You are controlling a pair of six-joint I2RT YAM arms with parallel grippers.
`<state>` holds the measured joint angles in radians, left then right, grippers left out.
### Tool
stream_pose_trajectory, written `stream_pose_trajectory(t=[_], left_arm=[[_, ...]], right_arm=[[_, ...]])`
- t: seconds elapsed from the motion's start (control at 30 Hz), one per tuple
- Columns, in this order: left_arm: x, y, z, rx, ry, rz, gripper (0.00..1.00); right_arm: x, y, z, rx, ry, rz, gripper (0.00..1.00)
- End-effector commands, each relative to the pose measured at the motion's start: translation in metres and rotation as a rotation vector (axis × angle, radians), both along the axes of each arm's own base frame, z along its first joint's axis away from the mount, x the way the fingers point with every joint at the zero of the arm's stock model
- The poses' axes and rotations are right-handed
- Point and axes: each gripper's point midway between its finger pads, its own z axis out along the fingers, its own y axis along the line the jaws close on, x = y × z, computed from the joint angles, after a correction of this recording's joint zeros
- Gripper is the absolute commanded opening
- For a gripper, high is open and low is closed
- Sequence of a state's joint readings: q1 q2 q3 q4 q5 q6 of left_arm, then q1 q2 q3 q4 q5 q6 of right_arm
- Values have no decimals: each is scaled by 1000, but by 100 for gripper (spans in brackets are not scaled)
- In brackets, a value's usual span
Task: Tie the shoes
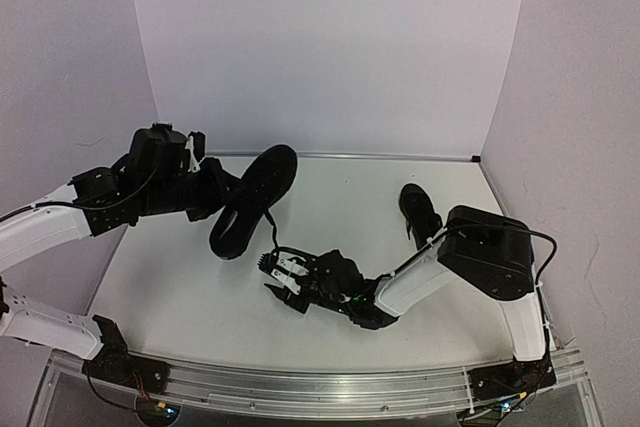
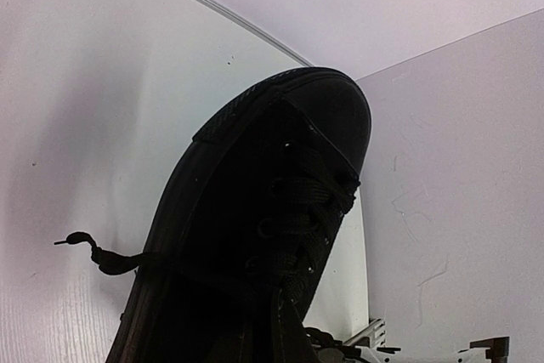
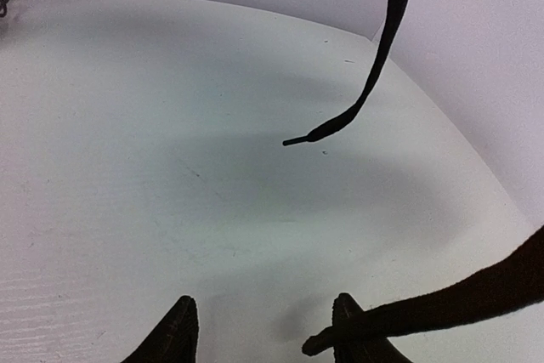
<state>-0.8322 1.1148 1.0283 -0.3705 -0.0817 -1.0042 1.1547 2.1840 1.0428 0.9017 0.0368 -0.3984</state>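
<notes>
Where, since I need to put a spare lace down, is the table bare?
Front-left table, between the left arm and the right gripper, is bare; so is the back middle between the lifted shoe and the other shoe. Crowded: centre, where the lace trails to the right gripper.

We see a flat white counter (image 1: 200,287) with a faintly grained, matte top. From the right wrist view a soft grey shadow (image 3: 255,167) lies across its middle, with a few tiny dark specks (image 3: 325,153) near it. A thin silvery metal strip (image 1: 380,156) runs along the counter's far edge, where it meets the plain pale lavender back wall panel (image 1: 330,47). Matching panels close in the left side (image 1: 60,57) and the right side (image 1: 590,97). The right one bears faint scuff marks in the left wrist view. Along the near edge runs a ribbed aluminium rail (image 1: 320,392).
</notes>
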Motion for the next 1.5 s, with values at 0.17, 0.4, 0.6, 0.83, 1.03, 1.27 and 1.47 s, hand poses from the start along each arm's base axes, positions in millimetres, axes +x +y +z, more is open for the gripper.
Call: stream_pose_trajectory(t=[0.17, 0.4, 0.6, 0.83, 1.03, 1.27, 1.47], left_arm=[[-2, 7, 69, -150, -127, 22, 0], [-3, 26, 60, -109, -117, 92, 0], [6, 30, 9, -37, -70, 146, 0], [19, -24, -71, -79, 51, 97, 0], [14, -82, -111, -55, 84, 117, 0], [5, -147, -161, -99, 183, 156, 0], [9, -182, -172, -192, 215, 184, 0]], right_arm=[[14, 6, 15, 86, -31, -80, 9], [11, -9, 35, 164, 23, -120, 0], [-8, -52, 84, 271, 147, -153, 0], [-24, -91, 93, 287, 330, -221, 0], [-15, -122, 90, 266, 389, -376, 0], [7, -168, 104, 323, 439, -500, 0], [26, -206, 102, 367, 477, -589, 0]])
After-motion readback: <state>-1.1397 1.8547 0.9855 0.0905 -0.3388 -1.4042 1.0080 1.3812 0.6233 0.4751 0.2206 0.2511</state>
